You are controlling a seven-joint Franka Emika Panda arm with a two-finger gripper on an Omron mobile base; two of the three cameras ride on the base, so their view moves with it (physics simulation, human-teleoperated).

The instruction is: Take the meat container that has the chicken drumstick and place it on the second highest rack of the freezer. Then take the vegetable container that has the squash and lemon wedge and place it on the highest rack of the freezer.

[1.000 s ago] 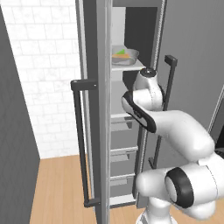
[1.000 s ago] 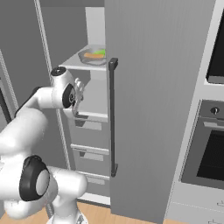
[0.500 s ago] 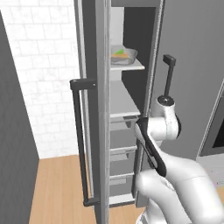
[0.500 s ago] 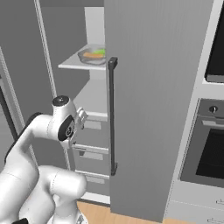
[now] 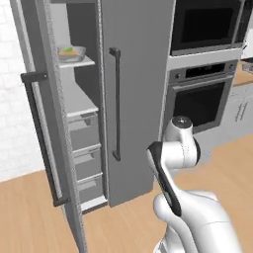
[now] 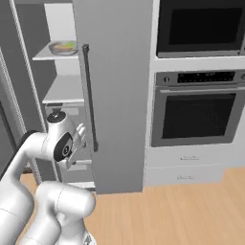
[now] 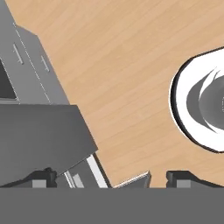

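Container [image 5: 72, 51] sits near shelf [image 5: 85, 63] front edge.

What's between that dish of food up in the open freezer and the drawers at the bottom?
In the left base view, one bare white shelf lies between the container on the upper rack and the drawers; nothing rests on it.

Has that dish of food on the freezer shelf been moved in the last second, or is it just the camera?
No. The container sits on the same freezer shelf as before, above the drawers. The whole picture shifted because the base drove, not the dish.
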